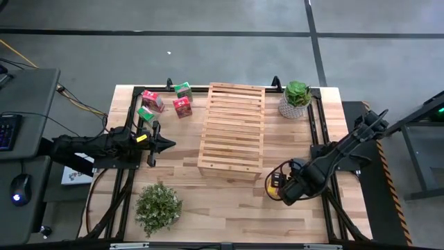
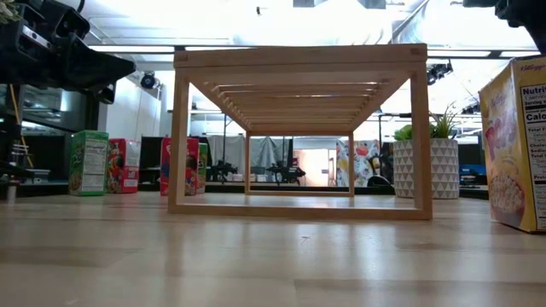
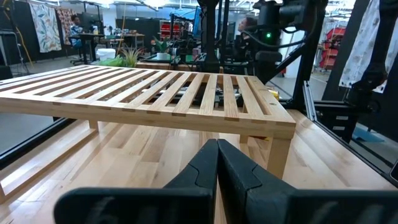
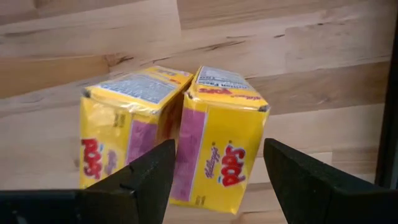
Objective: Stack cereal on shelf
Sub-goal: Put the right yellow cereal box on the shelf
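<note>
Two small yellow cardboard cereal boxes [image 4: 174, 140] stand touching each other on the plank table [image 1: 305, 212], near the large light-wood slatted shelf [image 1: 232, 130]. The right gripper [image 4: 214, 180] hovers over them, jaws spread apart. The left gripper [image 1: 166, 144] waits beside the shelf with jaws pressed together, empty.

The slatted wooden shelf [image 1: 232, 131] stands mid-table, with two yellow boxes [image 4: 174, 134] near its right corner and pink-red and green boxes [image 1: 166, 103] left of it.

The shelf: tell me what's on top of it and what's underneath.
Nothing lies on the shelf; its slats are bare. In the low view only bare tabletop shows beneath it. All cereal boxes seen stand beside the shelf on the table.
</note>
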You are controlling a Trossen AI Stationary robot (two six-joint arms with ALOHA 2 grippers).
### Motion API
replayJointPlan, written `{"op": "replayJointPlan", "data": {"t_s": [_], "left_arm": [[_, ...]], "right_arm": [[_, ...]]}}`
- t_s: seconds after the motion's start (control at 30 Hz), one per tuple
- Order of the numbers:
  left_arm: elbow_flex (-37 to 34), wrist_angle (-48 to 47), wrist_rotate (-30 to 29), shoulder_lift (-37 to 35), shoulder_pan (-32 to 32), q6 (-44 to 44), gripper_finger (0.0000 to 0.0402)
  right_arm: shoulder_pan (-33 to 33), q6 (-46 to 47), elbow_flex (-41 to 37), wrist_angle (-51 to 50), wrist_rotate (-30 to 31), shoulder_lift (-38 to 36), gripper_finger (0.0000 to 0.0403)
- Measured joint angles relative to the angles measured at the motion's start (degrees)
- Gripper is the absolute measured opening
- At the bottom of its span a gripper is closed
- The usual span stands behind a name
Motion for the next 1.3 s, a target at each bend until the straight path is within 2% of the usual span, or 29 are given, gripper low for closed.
{"op": "replayJointPlan", "data": {"t_s": [0.53,0.7,1.0,1.2,1.3], "left_arm": [[0.0,0.0,0.0,-0.01,-0.01,0.0,0.0001],[-0.02,0.0,-0.02,0.01,0.0,0.0,0.0001],[-0.02,0.0,-0.02,-0.01,-0.02,0.0,0.0001],[0.0,0.0,-0.02,0.01,0.0,0.0,0.0001],[-0.02,0.0,-0.02,-0.01,0.0,0.0,0.0001]], "right_arm": [[-0.33,-0.07,-9.12,12.2,-1.29,0.0,0.0238],[-0.28,-1.64,-8.89,11.49,-3.13,0.0,0.0214],[-0.28,-10.17,-3.63,2.81,-6.55,-3.4,0.0127],[-0.28,-22.38,6.98,-9.63,-10.18,-10.91,0.012],[-0.7,-25.52,14.46,-12.05,-6.52,-14.71,0.012]]}}
